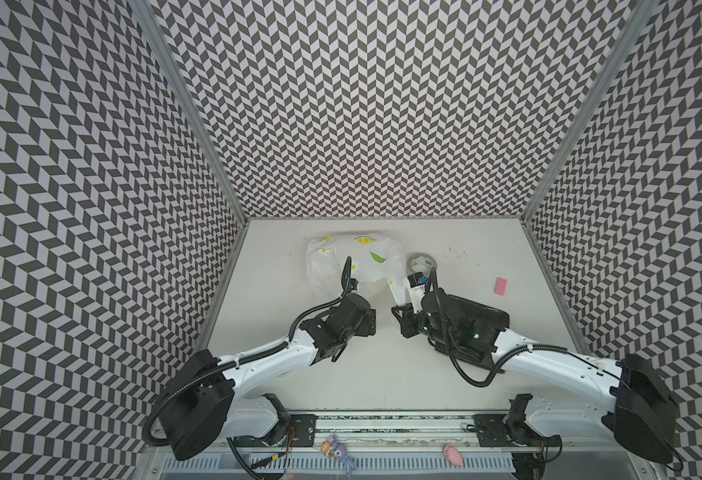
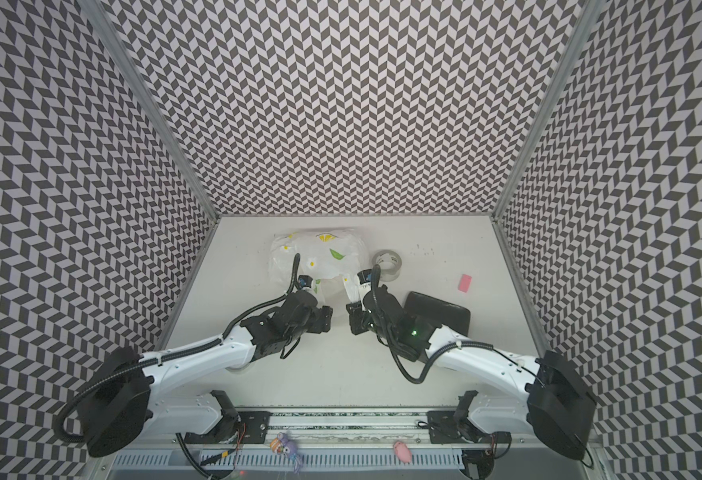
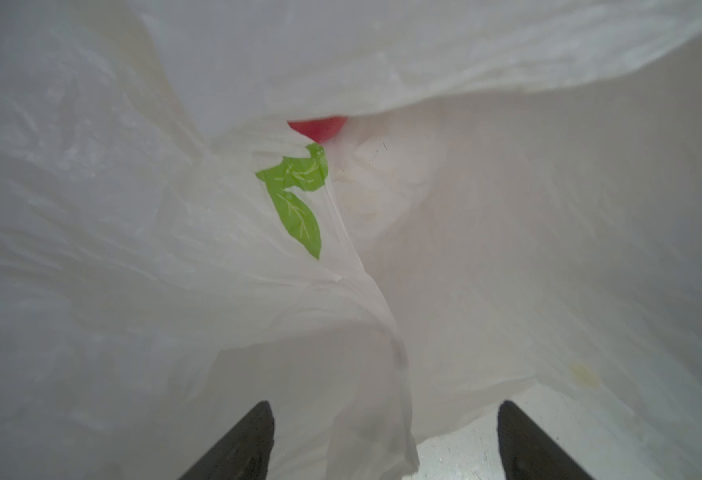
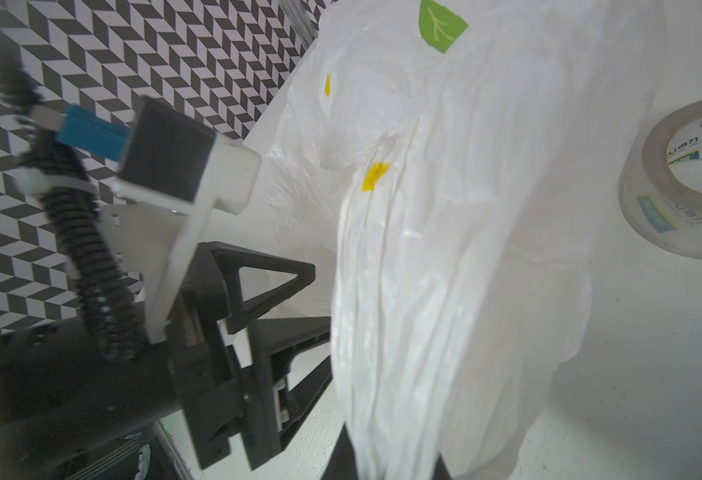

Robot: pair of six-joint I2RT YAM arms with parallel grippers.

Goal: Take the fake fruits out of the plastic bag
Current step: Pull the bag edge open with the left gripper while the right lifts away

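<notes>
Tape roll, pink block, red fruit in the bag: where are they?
tape roll (image 4: 652,210): right wrist view, outer wall.
pink block (image 1: 501,286): a top view, top face.
red fruit (image 3: 318,128): left wrist view, red skin.

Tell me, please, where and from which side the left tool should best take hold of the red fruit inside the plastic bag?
Probably grip the red fruit by its exposed rounded side, coming straight in through the mouth of the plastic bag. Only that part shows beneath a fold of film, and the open left tool faces it. The fold may need nudging aside first.
</notes>
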